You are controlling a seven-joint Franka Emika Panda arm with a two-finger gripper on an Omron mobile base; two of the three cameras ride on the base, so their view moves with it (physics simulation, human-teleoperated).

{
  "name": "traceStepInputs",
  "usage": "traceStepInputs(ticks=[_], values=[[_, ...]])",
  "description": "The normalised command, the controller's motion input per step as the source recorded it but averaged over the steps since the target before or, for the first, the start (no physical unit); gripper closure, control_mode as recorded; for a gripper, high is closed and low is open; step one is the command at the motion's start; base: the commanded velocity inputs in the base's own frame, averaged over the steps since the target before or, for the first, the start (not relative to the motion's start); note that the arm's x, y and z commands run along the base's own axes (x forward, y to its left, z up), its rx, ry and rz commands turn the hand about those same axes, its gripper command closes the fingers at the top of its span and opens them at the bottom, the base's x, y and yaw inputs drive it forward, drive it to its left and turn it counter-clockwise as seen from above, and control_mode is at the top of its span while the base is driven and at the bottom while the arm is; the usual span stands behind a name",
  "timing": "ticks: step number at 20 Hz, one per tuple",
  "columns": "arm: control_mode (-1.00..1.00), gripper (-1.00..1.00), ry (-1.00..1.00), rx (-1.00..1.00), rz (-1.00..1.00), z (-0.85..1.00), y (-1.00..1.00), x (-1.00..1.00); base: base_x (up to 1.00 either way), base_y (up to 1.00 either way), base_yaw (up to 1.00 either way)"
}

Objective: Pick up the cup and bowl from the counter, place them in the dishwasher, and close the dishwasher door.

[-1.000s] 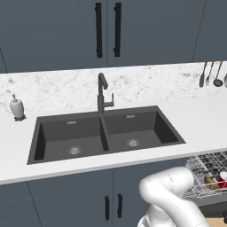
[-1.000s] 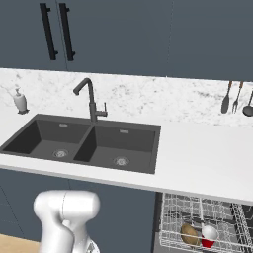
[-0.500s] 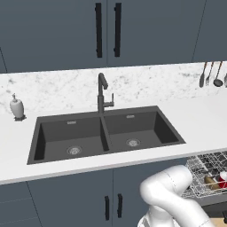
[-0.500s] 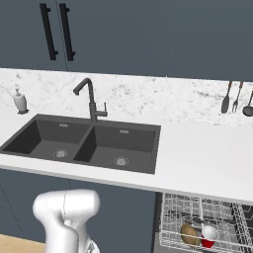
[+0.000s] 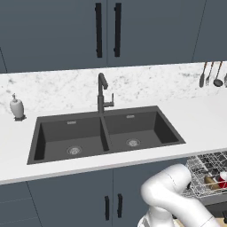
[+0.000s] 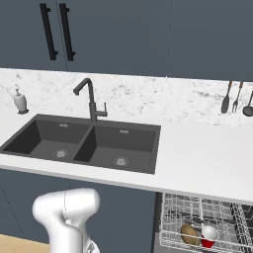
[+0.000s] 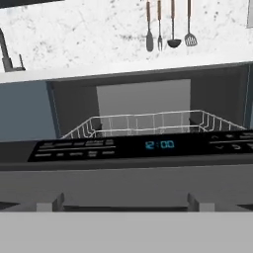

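Observation:
The red cup (image 6: pixel 208 236) and the tan-brown bowl (image 6: pixel 189 233) lie side by side in the dishwasher's silvery wire rack (image 6: pixel 217 207), below the white marble counter (image 6: pixel 207 158). From the left base view the cup (image 5: pixel 223 178) and the bowl (image 5: pixel 212 183) peek through the rack (image 5: pixel 201 166) at the right edge. In the hand view the dishwasher door (image 7: pixel 128 180) stands close in front. Its dark control strip (image 7: pixel 148 146) reads 12:00, and the rack (image 7: pixel 148 121) rises behind it. My white arm (image 5: pixel 173 195) bends down out of frame.
A dark double sink (image 5: pixel 106 131) with a black faucet (image 5: pixel 103 95) sits in the counter. A white soap bottle (image 5: pixel 17 107) stands at the far left. Utensils (image 7: pixel 168 24) hang on the wall above the dishwasher. Dark-blue cabinets (image 5: pixel 113 204) flank it on the left.

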Motion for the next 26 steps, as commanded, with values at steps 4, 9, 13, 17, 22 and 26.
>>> traceStepInputs(ticks=[4,9,13,17,22,26], values=[[-1.00,-1.00,-0.12,0.01,0.00,-0.49,0.23,0.00,0.00,0.00,0.00],[-1.00,-1.00,-0.14,0.01,0.00,-0.41,0.37,0.00,0.00,0.00,0.00],[-1.00,-1.00,-0.16,0.00,0.01,-0.19,0.72,0.06,0.00,0.00,0.00],[-1.00,-1.00,-0.18,0.02,0.00,-0.01,0.68,0.23,0.00,0.00,0.00],[-1.00,-1.00,-0.10,0.03,0.00,0.00,0.39,0.38,0.00,0.00,0.00],[-1.00,-1.00,0.00,0.01,-0.04,-0.14,0.15,0.58,0.00,0.00,0.00]])
